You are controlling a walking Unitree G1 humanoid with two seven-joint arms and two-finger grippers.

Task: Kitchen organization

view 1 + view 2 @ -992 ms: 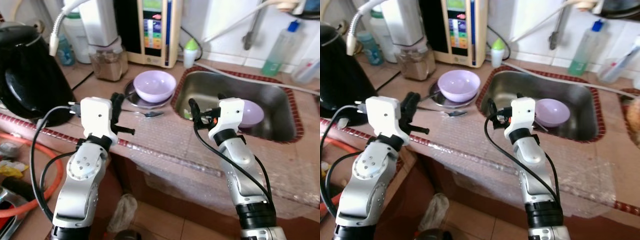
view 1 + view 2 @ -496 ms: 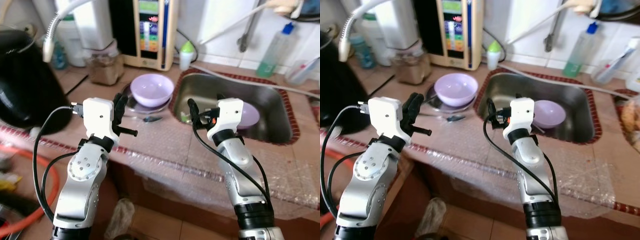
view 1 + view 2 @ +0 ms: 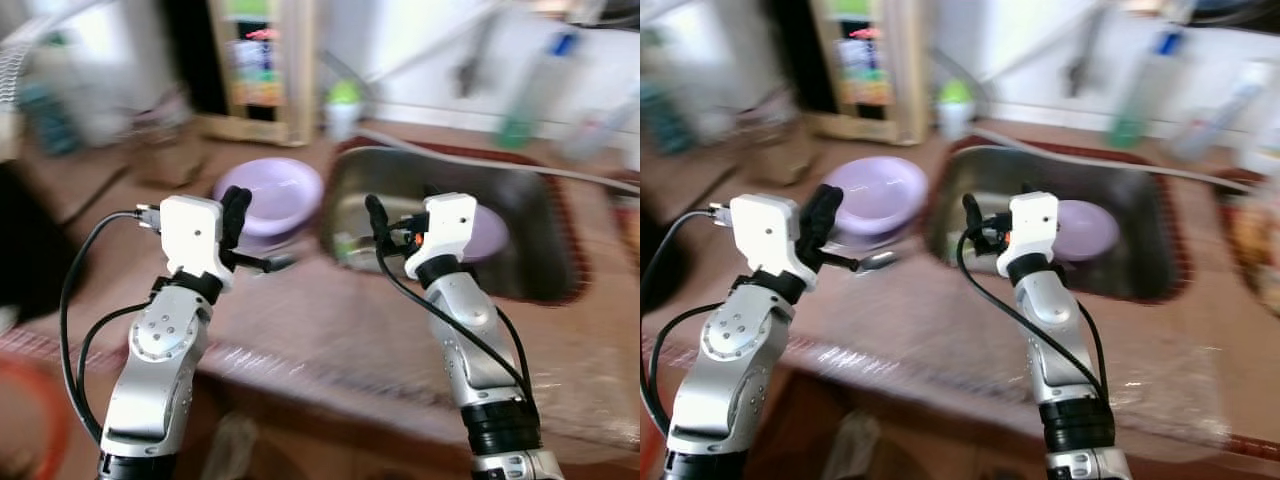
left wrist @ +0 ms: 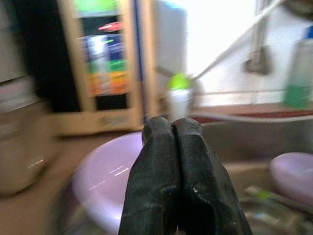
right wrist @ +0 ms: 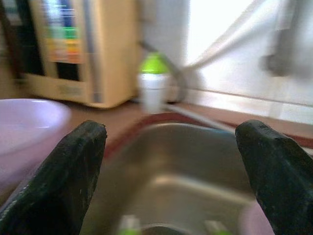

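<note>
The head views are blurred. A purple bowl (image 3: 268, 192) sits on a plate on the brown counter, left of the steel sink (image 3: 545, 265). A spoon (image 3: 280, 263) lies in front of it. A second purple bowl (image 3: 490, 232) rests inside the sink. My left gripper (image 3: 235, 205) is raised just before the counter bowl, its fingers (image 4: 172, 147) pressed together on nothing. My right gripper (image 3: 375, 215) hovers at the sink's near left edge, open, with fingers (image 5: 68, 166) spread wide and nothing between them.
A cream microwave and a green-capped bottle (image 3: 343, 105) stand at the back wall. A clear bottle with green liquid (image 3: 530, 85) stands behind the sink. Bubble wrap (image 3: 330, 340) covers the counter's front edge. A jar (image 4: 19, 147) stands left of the bowl.
The whole picture has shifted and blurred, so the camera has moved. Both arms hold the same pose; the left gripper stays shut and the right stays open.
</note>
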